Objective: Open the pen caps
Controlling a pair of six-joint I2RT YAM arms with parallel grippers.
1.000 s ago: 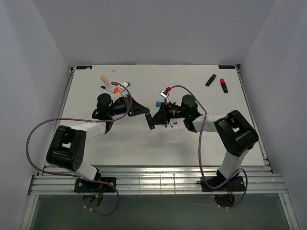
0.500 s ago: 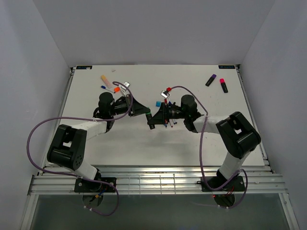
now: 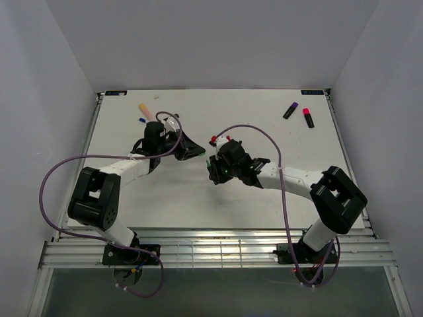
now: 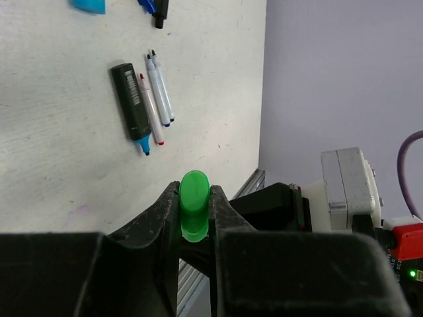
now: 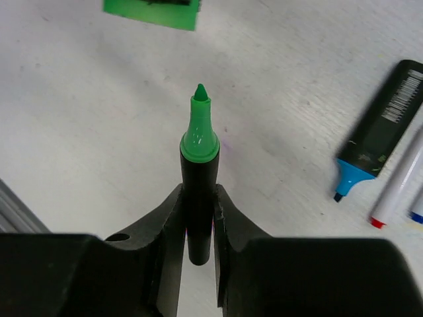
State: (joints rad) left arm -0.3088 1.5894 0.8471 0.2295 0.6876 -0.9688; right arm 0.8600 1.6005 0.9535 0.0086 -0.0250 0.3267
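My left gripper (image 4: 194, 193) is shut on a green pen cap (image 4: 194, 210), which stands up between the fingertips. My right gripper (image 5: 198, 191) is shut on the black body of a marker pen (image 5: 198, 218), whose bare green tip (image 5: 199, 125) points away over the table. From above, the left gripper (image 3: 200, 153) and right gripper (image 3: 213, 170) sit close together mid-table, with a small gap between cap and pen. An uncapped blue-tipped marker (image 4: 133, 106) and thin pens (image 4: 157, 89) lie on the table beyond.
A purple-capped marker (image 3: 290, 109) and a pink-capped one (image 3: 308, 117) lie at the back right. A peach marker (image 3: 145, 109) and a small blue pen (image 3: 142, 121) lie at the back left. A loose blue cap (image 4: 89, 5) lies beyond the thin pens.
The two grippers met at the green pen; they have since parted, cap in the left, body in the right. The right arm swung left and nearer; the left wrist shifted slightly.
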